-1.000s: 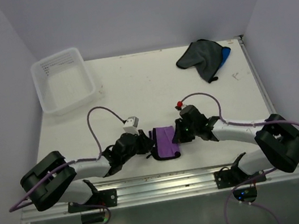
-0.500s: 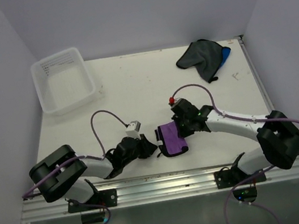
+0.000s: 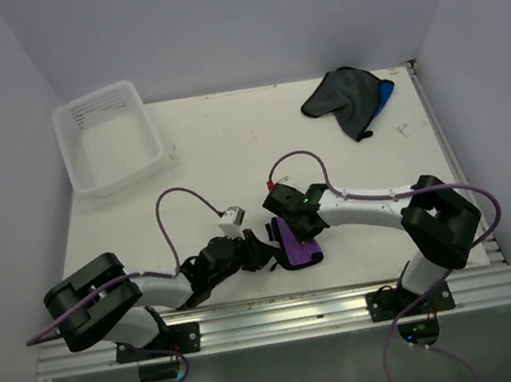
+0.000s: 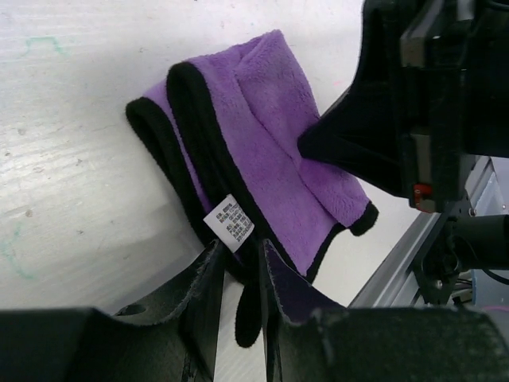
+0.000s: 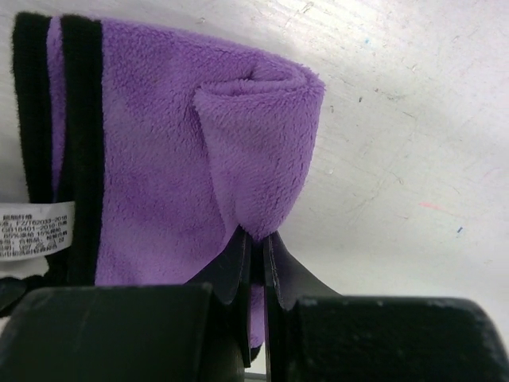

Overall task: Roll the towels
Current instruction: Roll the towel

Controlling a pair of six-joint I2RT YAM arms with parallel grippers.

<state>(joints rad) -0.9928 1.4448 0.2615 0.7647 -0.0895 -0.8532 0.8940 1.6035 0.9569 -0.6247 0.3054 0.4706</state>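
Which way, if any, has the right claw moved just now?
Hardly any way. The right gripper, shut on the purple towel, turned nearly on the spot, well away from the dark grey towel at the far right.

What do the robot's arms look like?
The left arm and right arm are white tubes with chunky black joints and purple cables. The left gripper and right gripper are black, two-fingered. A white box sits by the left one, a red knob by the right.

White care tag (image 5: 35, 232), sewn to the black hem of the purple towel (image 5: 159, 143), far left of my right gripper (image 5: 256, 237): small rows of print, one ending "-2010", the rest unreadable. Just ahead of my left gripper (image 4: 241, 251), the same tag is illegible. White basket (image 3: 87, 180): any printed lines are too small to read.
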